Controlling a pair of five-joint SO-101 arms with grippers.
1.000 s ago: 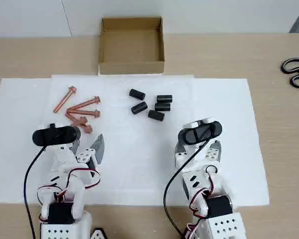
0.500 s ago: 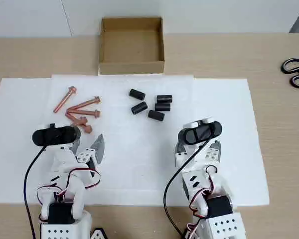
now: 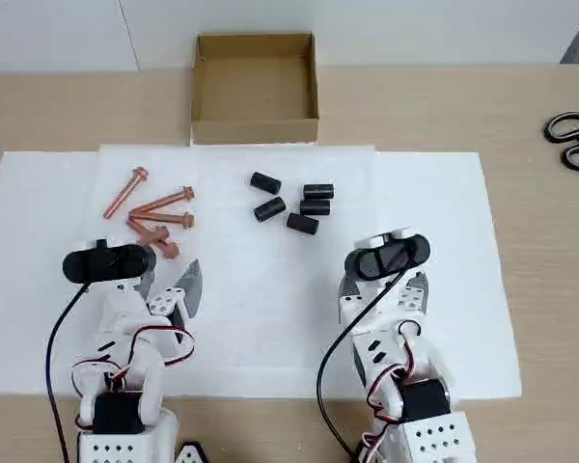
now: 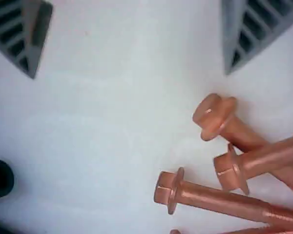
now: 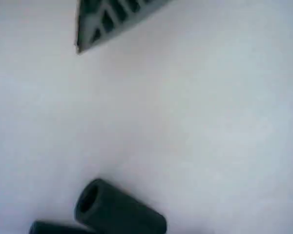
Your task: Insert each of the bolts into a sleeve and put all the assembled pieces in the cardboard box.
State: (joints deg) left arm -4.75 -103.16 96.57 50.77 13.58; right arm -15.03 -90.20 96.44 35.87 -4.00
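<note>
- Left gripper [image 4: 129, 73] hangs low over the sheet [image 3: 270, 318], jaws wide apart and empty. The nearest bolt [image 4: 215, 116] lies just beside 1 jaw tip, outside the gap.
- To pick it cleanly, I judge the gripper should shift until the shank sits between the jaws, then cross it squarely and close mid-shank. The neighbouring bolts touch it and could be dragged along.
- Bolts [image 3: 161, 203]: copper-coloured with flanged hex heads, piled loosely and overlapping on the left arm's side of the sheet.
- 5 sleeves [image 3: 302, 224], short black tubes, lie scattered near the sheet's middle, apart from the bolts.
- Right gripper [image 3: 383, 285] sits near the closest sleeve, jaws seemingly parted and holding nothing.
- Box [image 3: 256, 130] stands just beyond the sheet, with no assembled pieces in it yet.
</note>
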